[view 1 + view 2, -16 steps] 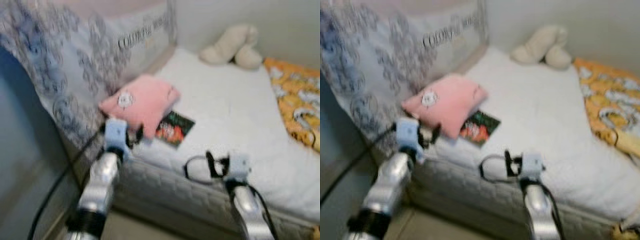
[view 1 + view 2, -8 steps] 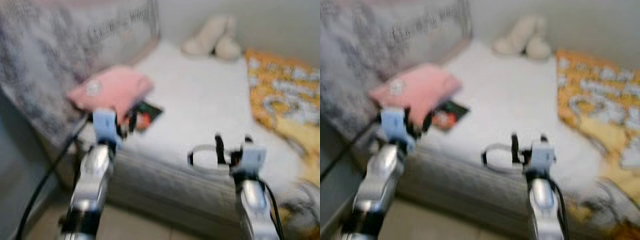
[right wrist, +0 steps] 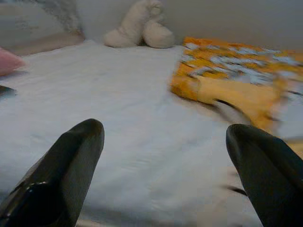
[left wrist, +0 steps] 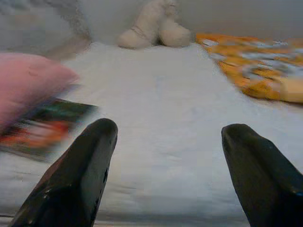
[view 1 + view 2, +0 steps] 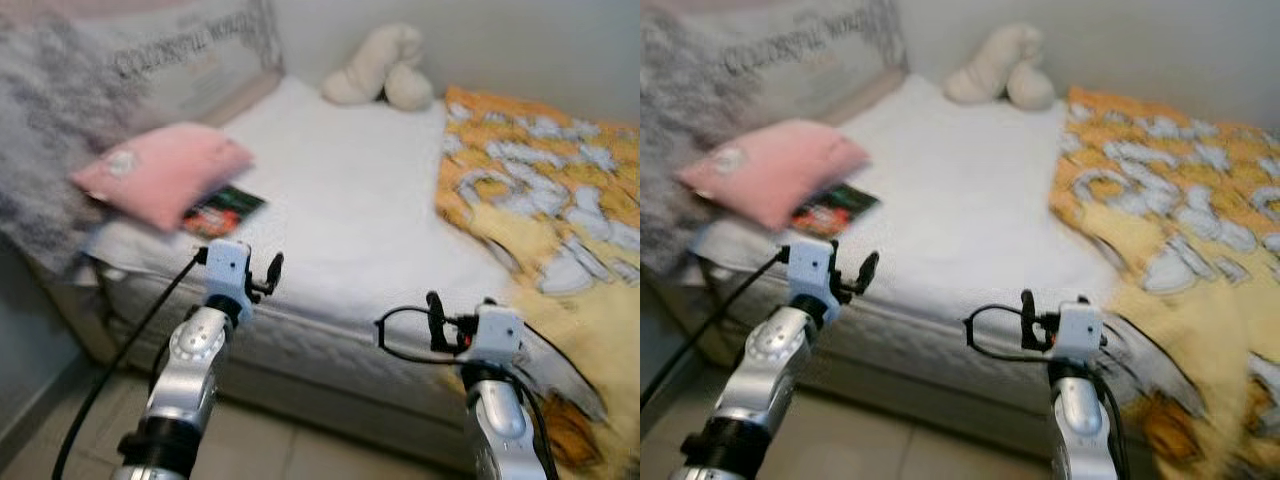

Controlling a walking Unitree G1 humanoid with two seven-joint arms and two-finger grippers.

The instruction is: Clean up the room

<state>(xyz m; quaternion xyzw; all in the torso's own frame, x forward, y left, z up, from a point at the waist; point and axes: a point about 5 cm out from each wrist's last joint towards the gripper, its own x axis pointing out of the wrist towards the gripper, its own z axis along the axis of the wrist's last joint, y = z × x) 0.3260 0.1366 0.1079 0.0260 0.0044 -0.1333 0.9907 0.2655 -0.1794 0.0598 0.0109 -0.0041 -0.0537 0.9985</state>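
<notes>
An orange-and-yellow patterned blanket (image 5: 545, 200) lay rumpled over the right side of the bed (image 5: 340, 200), hanging over its near edge. A pink pillow (image 5: 160, 172) and a book (image 5: 223, 210) lay at the left, a cream plush toy (image 5: 375, 68) far against the wall. Left pincer (image 4: 165, 156) and right pincer (image 3: 165, 156) hovered at the near edge, fingers spread, empty.

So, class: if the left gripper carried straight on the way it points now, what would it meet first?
Probably the white mattress: the left gripper, jaws open, points low across it. Depth is unclear.
</notes>
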